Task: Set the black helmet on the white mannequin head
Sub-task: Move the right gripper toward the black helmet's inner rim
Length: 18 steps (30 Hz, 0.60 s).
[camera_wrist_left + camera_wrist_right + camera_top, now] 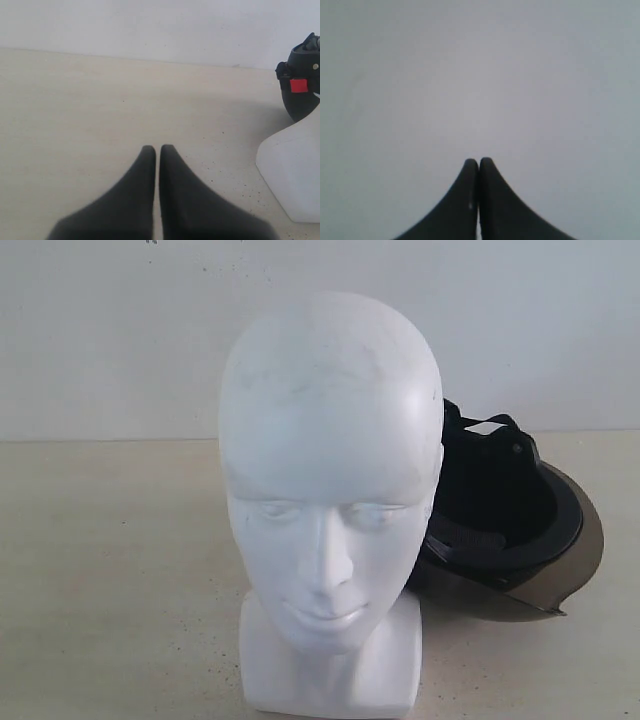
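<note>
The white mannequin head (330,510) stands upright on the beige table, face toward the exterior camera. Behind it to the right lies the black helmet (500,505), its padded opening turned up and its smoky visor (570,575) toward the front right. Neither gripper shows in the exterior view. In the left wrist view my left gripper (158,148) is shut and empty above bare table, with the mannequin's base (295,175) and a part of the helmet (301,85) off to one side. My right gripper (478,161) is shut, empty, facing a plain grey wall.
The beige table (110,580) spreads wide on both sides of the head, its far edge meeting a white wall (120,330). A red tab (298,85) marks the helmet's strap buckle. Small dark specks dot the tabletop near the mannequin's base.
</note>
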Motion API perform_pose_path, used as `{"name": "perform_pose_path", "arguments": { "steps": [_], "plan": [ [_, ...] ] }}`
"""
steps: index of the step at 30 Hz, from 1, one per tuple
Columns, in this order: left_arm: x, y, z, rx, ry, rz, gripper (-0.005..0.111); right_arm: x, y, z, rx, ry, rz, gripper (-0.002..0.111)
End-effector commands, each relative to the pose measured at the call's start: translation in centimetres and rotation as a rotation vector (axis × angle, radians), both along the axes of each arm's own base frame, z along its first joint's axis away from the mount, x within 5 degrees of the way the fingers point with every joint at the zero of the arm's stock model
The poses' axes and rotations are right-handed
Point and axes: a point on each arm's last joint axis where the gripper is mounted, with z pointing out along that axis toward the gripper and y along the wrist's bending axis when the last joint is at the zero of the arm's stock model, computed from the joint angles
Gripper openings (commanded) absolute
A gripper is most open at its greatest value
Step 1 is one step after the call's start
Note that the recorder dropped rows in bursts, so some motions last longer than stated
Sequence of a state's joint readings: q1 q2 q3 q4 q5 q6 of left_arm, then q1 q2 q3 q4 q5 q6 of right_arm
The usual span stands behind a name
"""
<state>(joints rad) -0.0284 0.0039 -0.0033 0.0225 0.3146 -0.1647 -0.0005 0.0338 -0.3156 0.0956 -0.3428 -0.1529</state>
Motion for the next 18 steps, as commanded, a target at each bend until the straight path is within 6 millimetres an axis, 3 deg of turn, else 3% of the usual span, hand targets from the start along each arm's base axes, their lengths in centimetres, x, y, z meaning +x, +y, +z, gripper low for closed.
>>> {"name": "perform_pose_path", "arguments": {
  "steps": [1,5,7,13,18],
  "plan": [
    [0.0,0.0,-0.1,0.001,0.003,-0.004,0.004,0.3,0.7,2.7,-0.023,0.563,0.065,0.000],
    [0.0,0.0,-0.1,0.001,0.003,-0.004,0.004,2.6,1.0,2.6,-0.037,1.064,0.106,0.000],
    [0.0,0.0,-0.1,0.001,0.003,-0.004,0.004,3.9,0.9,2.0,-0.044,1.216,0.106,0.000],
    [0.0,0.0,-0.1,0.001,0.003,-0.004,0.004,7.2,1.6,0.7,-0.003,1.384,0.191,0.000],
    [0.0,0.0,-0.1,0.001,0.003,-0.004,0.004,10.9,3.4,-1.0,-0.191,1.438,0.427,0.000]
  ]
}}
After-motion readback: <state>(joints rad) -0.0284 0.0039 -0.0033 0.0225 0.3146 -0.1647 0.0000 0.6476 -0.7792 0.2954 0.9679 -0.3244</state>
